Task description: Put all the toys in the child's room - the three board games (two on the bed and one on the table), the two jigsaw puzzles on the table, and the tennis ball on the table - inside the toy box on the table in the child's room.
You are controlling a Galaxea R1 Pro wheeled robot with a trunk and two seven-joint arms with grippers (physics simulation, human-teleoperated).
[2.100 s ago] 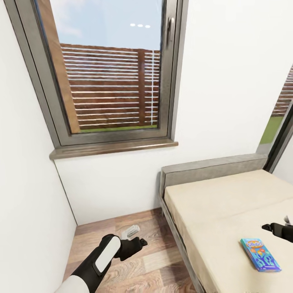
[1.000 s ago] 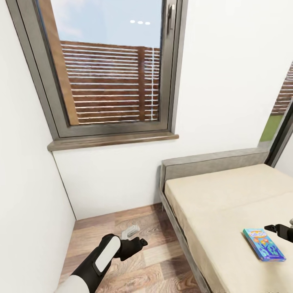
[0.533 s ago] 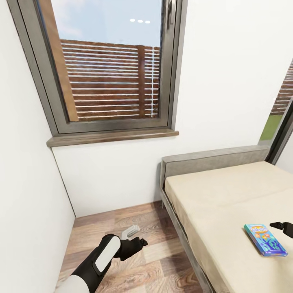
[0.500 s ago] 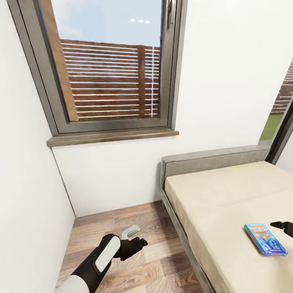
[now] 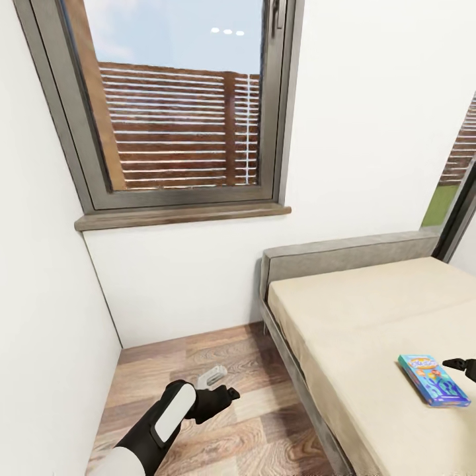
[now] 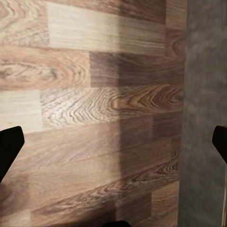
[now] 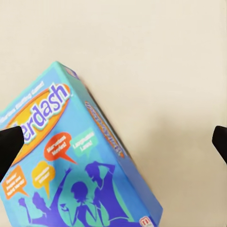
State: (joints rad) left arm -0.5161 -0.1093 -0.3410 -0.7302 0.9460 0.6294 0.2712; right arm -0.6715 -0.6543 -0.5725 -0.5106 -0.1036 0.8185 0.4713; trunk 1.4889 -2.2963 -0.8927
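The room's white wall [image 5: 370, 132] carries a grey-framed window [image 5: 175, 106] with a slatted wooden fence outside it. Below, the wood plank floor [image 5: 218, 423] runs along the side of the bed [image 5: 344, 317], whose beige mattress sits on a dark grey frame.

On the mattress, near the bed's right side in the head view, lies 1 blue-purple board game [image 5: 434, 379], flat and face up. The right wrist camera shows its lid close up [image 7: 71, 165], with speech bubbles and purple figures printed on it.

The left arm [image 5: 165, 416] reaches out low over the floor beside the bed. Its left gripper [image 6: 113, 142] hangs spread wide above the planks, holding nothing.

The right gripper [image 7: 113, 142] hovers over the mattress, just beside and above the game box, fingers parted wide and not touching it; 1 dark fingertip [image 5: 459, 363] shows at the head view's edge.
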